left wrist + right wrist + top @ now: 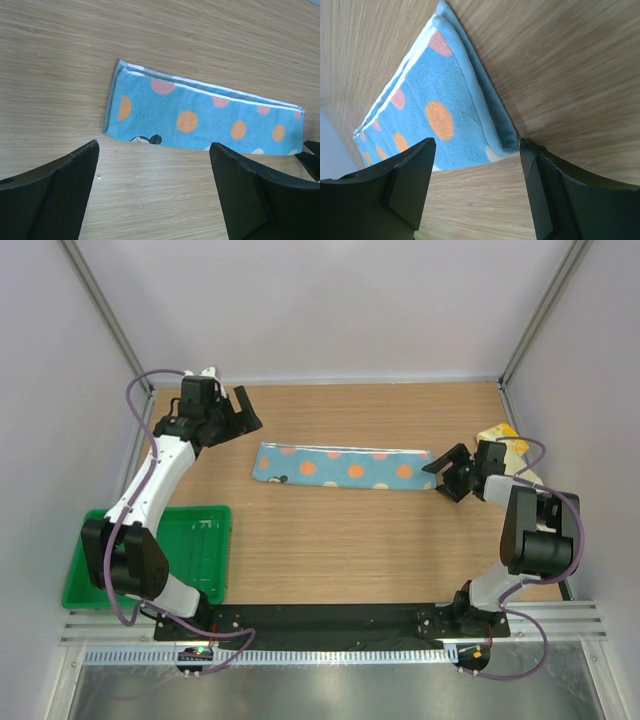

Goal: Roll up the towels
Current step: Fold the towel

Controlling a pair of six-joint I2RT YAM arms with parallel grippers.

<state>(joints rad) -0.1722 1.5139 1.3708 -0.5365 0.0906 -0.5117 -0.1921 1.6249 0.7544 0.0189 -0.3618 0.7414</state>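
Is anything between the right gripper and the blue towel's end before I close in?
Nothing visible. The right gripper is open just off the right end of the blue towel, with only bare table between. The yellow towel lies beyond that arm.

This is a robot lab test cell rather than a lived-in room: a bare wooden table (340,560) is boxed in on 3 sides by plain pale walls (330,300), with aluminium frame posts (105,315) rising at its far corners. At the table's near edge, 2 white-and-black machines, the left arm (150,485) and the right arm (535,530), are bolted to a black base plate (330,618) beside a slotted metal rail (330,656). Purple cables (129,392) loop from them.
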